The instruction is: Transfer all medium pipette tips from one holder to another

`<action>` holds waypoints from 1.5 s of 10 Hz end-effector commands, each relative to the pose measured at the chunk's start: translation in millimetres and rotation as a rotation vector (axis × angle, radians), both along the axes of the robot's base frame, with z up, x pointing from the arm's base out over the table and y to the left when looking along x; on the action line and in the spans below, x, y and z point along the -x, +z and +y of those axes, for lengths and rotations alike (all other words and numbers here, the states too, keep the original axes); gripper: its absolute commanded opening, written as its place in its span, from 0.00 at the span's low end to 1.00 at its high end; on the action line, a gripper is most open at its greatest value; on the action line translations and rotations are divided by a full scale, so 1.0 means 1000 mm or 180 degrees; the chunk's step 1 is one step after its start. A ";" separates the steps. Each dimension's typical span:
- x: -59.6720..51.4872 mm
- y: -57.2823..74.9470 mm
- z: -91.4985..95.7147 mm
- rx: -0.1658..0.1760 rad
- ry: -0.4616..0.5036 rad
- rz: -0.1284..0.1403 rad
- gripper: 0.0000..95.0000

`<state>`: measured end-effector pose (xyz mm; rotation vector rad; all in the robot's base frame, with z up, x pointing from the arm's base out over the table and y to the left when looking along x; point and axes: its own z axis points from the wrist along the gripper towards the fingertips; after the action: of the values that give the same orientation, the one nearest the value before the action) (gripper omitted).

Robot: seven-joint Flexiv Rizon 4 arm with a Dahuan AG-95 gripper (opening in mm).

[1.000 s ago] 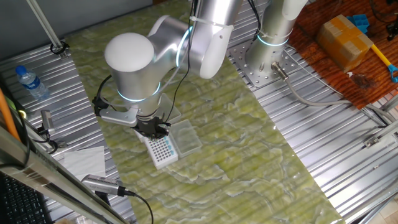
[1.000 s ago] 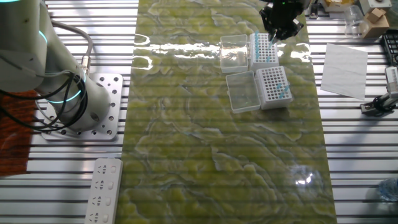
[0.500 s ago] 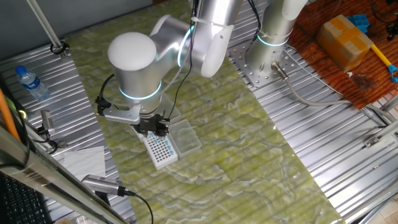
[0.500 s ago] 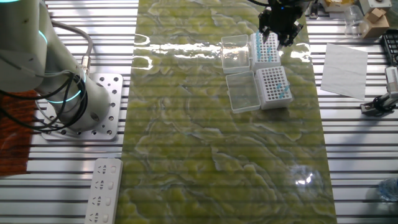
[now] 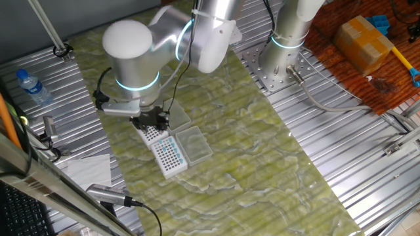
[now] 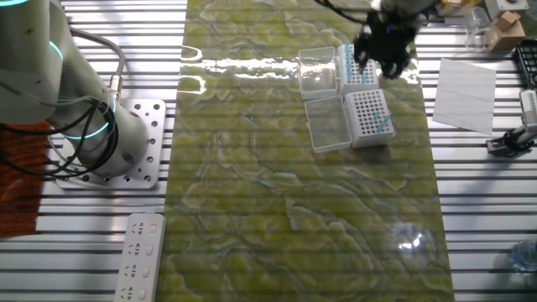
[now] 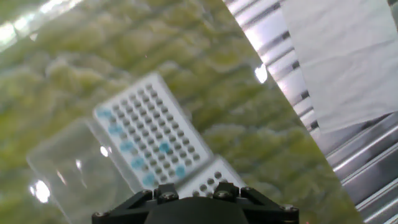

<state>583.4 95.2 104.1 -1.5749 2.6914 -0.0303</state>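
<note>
The gripper (image 6: 383,55) has shifted from the near holder (image 5: 169,156) toward the far holder (image 5: 148,133); it is partly open, not clenched.

You've got two fixed cameras parked high up on opposite sides of the green mat (image 5: 262,151). One fixed view looks down at a slant from a corner, with the arm's base (image 5: 279,62) at the far end and the tip holders (image 5: 164,149) lowish left. The other fixed view is nearly straight overhead, base (image 6: 126,138) on the left, holders (image 6: 362,92) up top right. Both are set well back and share the mat and holders. The hand view sits way closer, staring down at one holder (image 7: 152,137) with its clear lid and the white paper sheet (image 7: 348,56), blurry
</note>
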 end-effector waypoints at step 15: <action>-0.004 -0.025 -0.049 0.0074 0.0237 -0.0071 0.20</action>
<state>588.8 46.2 81.2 -1.6710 2.6187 -0.0799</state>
